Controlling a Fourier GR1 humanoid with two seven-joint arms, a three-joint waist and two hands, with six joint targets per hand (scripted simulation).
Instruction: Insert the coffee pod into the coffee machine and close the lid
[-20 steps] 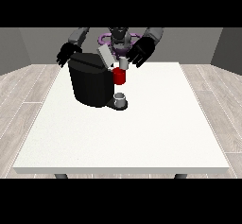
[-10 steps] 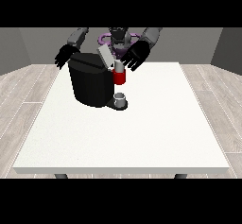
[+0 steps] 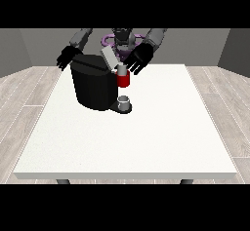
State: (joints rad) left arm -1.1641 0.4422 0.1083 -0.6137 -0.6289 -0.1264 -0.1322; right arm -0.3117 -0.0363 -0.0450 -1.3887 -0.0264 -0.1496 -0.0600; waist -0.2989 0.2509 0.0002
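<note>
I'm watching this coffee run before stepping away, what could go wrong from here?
1. The lid stands tilted open beside the hand at the view's right; a swipe could shut it early.
2. The small cup sits below the machine's red front; nudging the coffee machine might tip it.

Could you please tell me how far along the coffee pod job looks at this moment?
Done: the coffee pod has been brought to the red holder of the coffee machine. In hand: the hand at the view's right is lowering the pod into the holder. Left: closing the lid, which is tilted open.
</note>
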